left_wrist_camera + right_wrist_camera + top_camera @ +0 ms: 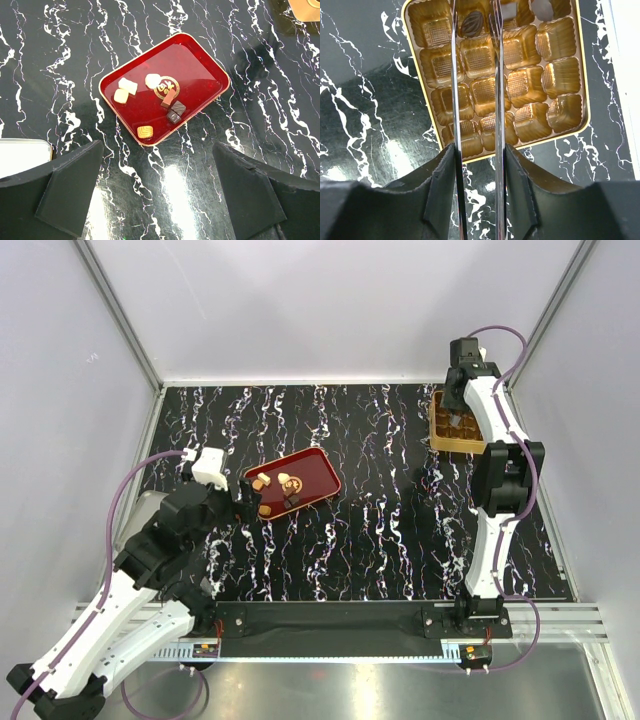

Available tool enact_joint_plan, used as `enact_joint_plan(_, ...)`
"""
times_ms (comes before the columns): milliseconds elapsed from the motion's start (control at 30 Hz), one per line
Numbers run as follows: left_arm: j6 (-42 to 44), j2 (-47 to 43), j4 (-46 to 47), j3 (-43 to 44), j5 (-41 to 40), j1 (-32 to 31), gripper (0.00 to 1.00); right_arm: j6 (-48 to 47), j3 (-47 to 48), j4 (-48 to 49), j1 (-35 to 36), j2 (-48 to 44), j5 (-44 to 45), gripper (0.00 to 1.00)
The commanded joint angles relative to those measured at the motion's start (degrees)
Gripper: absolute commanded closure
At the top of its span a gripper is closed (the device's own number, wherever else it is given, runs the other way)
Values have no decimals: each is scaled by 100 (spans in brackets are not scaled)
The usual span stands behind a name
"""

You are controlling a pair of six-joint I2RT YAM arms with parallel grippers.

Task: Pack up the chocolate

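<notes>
The right gripper [473, 15] holds its thin fingers [455, 100] narrowly apart, gripping nothing, over the golden box [583, 115]. They straddle a dark chocolate [471, 23] that lies in a far-row compartment. The left gripper [157, 195] is spread wide and empty just short of the near edge of the red tray [200, 70], which carries several loose chocolates [145, 132] and has open table [60, 50] all round it.

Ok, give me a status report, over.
Left fingers open just short of red tray, chocolates on it. Right fingers parted over golden box, dark chocolate seated between. Nothing in the way.
</notes>
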Motion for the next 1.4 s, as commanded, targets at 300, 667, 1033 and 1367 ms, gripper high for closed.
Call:
enact_joint_plan(300,37,-31,222,34,-90,2,1,114,-276,-55,304,-1143,-593,50)
enact_joint_plan(667,28,-22,214,34,-134,2,1,-44,-2130,832,2535,-2418,-1041,51)
enact_joint_plan(1033,28,-31,196,34,-143,11,1,-923,-3694,2458,3952,-2989,-2067,49)
enact_joint_plan(1367,28,-48,205,34,-134,11,1,-1354,-3397,2450,4198,-2603,-2422,46)
